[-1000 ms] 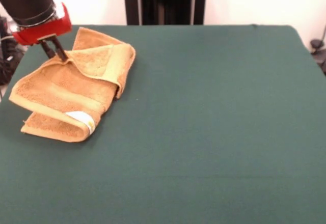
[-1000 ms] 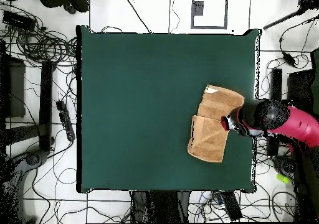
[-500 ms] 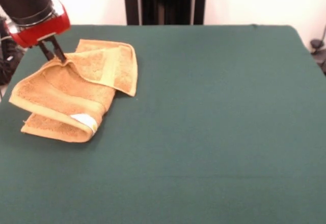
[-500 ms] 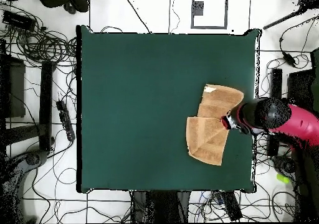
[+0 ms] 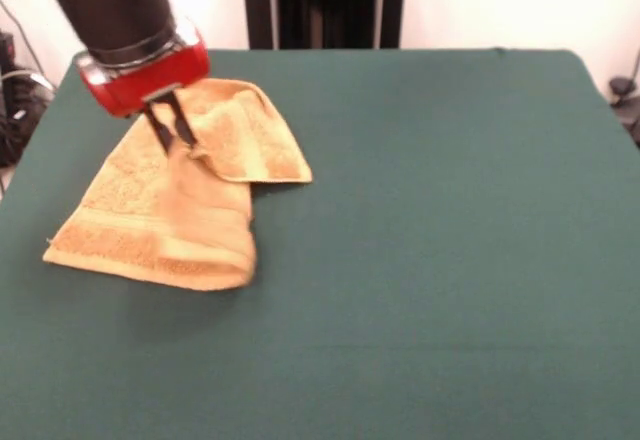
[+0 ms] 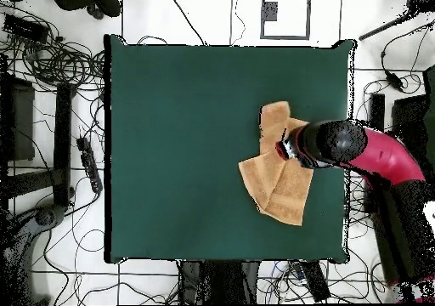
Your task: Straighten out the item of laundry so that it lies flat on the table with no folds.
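Upper left of the front view: we record the claw [image 5: 172, 130], clenched on a raised fold of the towel [image 5: 170, 210]. Left of centre: the towel rests on the green tabletop [image 5: 450, 240], doubled, one flap turned toward frame centre. Step in hand, as we judge it: dragging a pinched layer to unfold. Next move calls for drawing that layer clear, then letting go once it lies flat.

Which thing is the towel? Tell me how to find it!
Look at the big dark green table. In the front view, near its left side, right under the red and black robot's gripper, lies the towel, orange-tan, fuzzy and crumpled. It is the only thing lying on the green cloth.
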`<move>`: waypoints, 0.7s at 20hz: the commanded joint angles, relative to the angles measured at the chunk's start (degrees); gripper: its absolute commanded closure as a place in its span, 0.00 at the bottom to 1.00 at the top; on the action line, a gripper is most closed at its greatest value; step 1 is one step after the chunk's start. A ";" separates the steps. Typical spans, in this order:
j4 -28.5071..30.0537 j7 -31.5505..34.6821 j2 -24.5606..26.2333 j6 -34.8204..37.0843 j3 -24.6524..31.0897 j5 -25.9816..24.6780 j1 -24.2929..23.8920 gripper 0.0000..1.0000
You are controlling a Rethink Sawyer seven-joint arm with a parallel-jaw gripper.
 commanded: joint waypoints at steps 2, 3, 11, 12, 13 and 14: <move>7.71 30.24 2.67 -12.40 -0.48 13.07 6.54 1.00; 8.25 31.41 2.89 -13.99 -0.76 14.75 6.85 1.00; 10.96 33.45 4.50 -20.53 0.69 22.68 6.04 1.00; 11.73 34.06 4.66 -21.33 1.29 23.63 5.58 1.00; 12.49 34.68 4.81 -22.14 1.88 24.58 5.12 1.00; 13.26 35.29 4.97 -22.94 2.48 25.53 4.66 1.00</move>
